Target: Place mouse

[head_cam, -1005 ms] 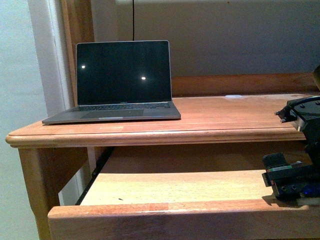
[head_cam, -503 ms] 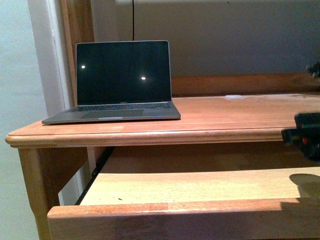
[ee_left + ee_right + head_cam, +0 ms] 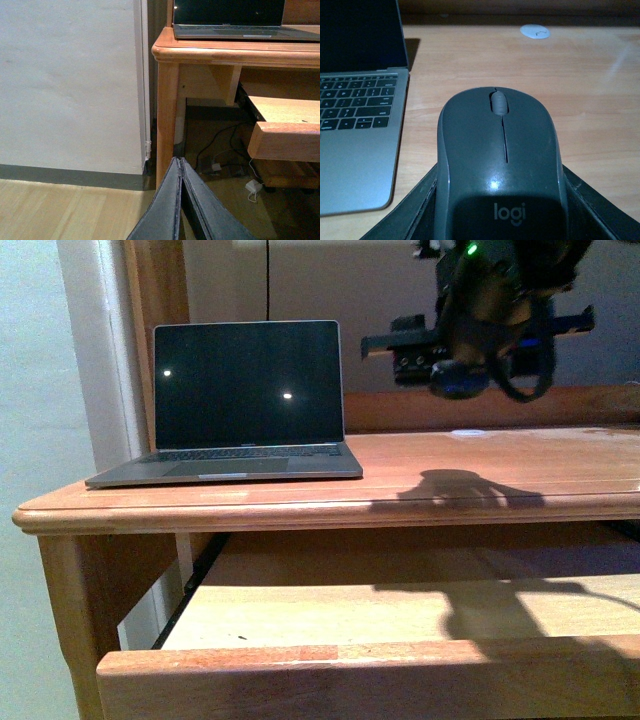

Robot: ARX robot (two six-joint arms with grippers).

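Grey-black mouse (image 3: 500, 170) sat clamped between the fingers (image 3: 415, 220) of the right tool (image 3: 472, 345), held in the air above the bench (image 3: 480, 475), just beside the laptop (image 3: 240, 405). Facing the bench leg (image 3: 167, 125), the left tool (image 3: 179, 167) was pressed fully closed on nothing. One mouse, one laptop, one white disc (image 3: 535, 31), one pulled-out drawer (image 3: 350, 665). Warm wooden bench, pale wall (image 3: 65, 75), plank floor (image 3: 65, 205), cables (image 3: 220, 150) beneath.

Dark grey mouse (image 3: 502, 175), gripped, logo facing up
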